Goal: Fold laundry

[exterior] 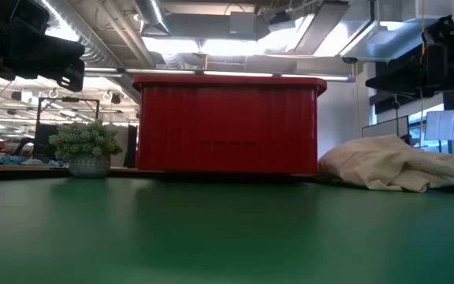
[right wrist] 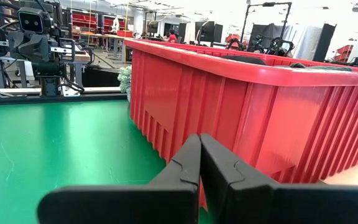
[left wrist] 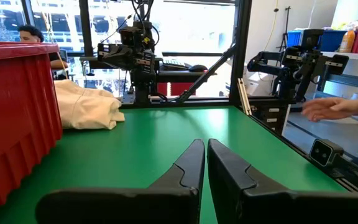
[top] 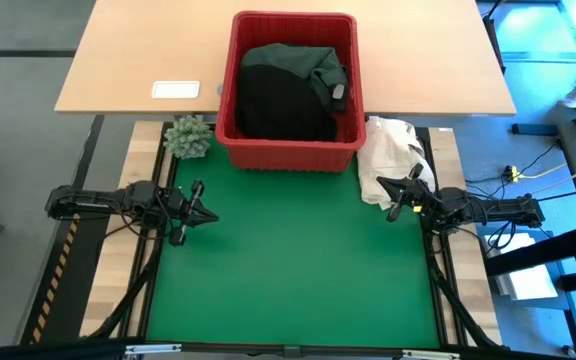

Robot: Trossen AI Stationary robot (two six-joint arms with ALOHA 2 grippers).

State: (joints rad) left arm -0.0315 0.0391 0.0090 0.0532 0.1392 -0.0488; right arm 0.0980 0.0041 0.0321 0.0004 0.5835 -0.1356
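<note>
The laundry (top: 288, 90), dark green and black cloth, lies piled inside the red plastic basket (top: 230, 100) at the far edge of the green mat. My left gripper (top: 206, 213) hovers over the mat's left side, fingers shut and holding nothing; its fingertips (left wrist: 202, 152) point across the mat. My right gripper (top: 400, 198) hovers at the mat's right side, shut and holding nothing, beside the cream-white cloth heap (top: 388, 150); its fingertips (right wrist: 199, 144) point at the basket's wall (right wrist: 241, 118).
A small potted plant (top: 188, 137) stands left of the basket. A cream-white cloth heap (exterior: 392, 164) lies right of it. The green mat (top: 288, 270) lies bare between the arms. A wooden table with a white card (top: 176, 90) stands behind. A person's hand (left wrist: 328, 109) shows past the mat's near edge.
</note>
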